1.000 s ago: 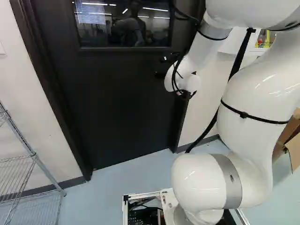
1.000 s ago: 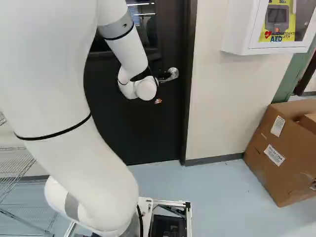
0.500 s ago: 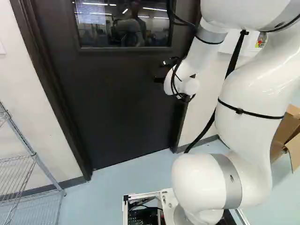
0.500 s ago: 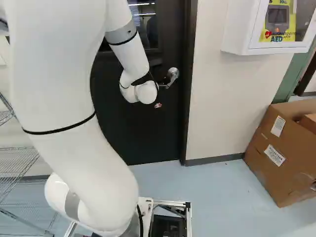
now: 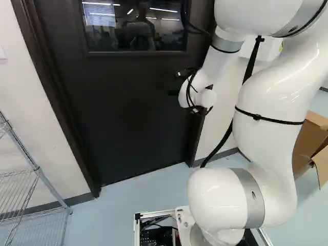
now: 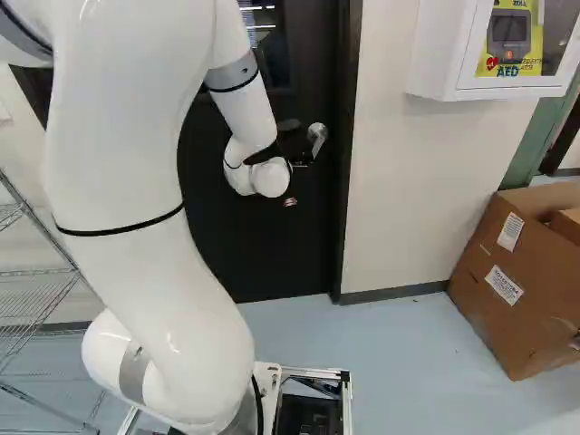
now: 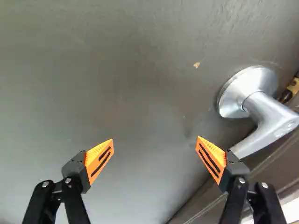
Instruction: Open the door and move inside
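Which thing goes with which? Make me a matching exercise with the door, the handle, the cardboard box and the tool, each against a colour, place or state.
1. Door
2. Handle
3. Cardboard box
4. Tool

A. At the right of the right base view
B. Open
C. Dark and shut
D. Silver

Pairs: 1-C, 2-D, 3-A, 4-B

Clear air lies between the spread fingers (image 7: 100, 158) of the claw (image 5: 173, 83), with the closed door (image 7: 126, 93) across twelve o'clock. From the claw in the wrist view, ten to twelve o'clock is free along the door's face. The lever handle (image 7: 266, 116) juts out at two, lapped by one finger, contact unclear; the door frame (image 7: 275, 170) bars four.
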You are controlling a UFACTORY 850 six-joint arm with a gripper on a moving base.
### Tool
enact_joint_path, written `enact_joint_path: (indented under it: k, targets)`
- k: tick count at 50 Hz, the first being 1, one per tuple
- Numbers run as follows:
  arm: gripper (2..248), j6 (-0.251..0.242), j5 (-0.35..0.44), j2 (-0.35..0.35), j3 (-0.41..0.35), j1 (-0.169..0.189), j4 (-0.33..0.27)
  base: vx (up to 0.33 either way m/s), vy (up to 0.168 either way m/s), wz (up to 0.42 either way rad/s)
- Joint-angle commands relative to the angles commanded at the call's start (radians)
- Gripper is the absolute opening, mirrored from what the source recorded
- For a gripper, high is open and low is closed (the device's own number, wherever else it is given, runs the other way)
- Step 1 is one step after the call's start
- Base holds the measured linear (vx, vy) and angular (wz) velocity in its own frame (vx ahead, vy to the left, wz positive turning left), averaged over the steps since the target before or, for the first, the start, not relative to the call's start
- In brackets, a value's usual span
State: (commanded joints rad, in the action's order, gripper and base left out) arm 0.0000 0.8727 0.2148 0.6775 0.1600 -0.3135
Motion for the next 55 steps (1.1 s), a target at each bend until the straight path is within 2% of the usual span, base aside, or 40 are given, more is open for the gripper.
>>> enact_joint_path:
  k: [19,55]
  targets:
    - [247,0.0,0.0,0.063,0.029,-0.009,0.0,0.0,0.0,0.0]
    - [247,0.0,0.0,0.132,0.108,-0.015,0.0,0.0,0.0,0.0]
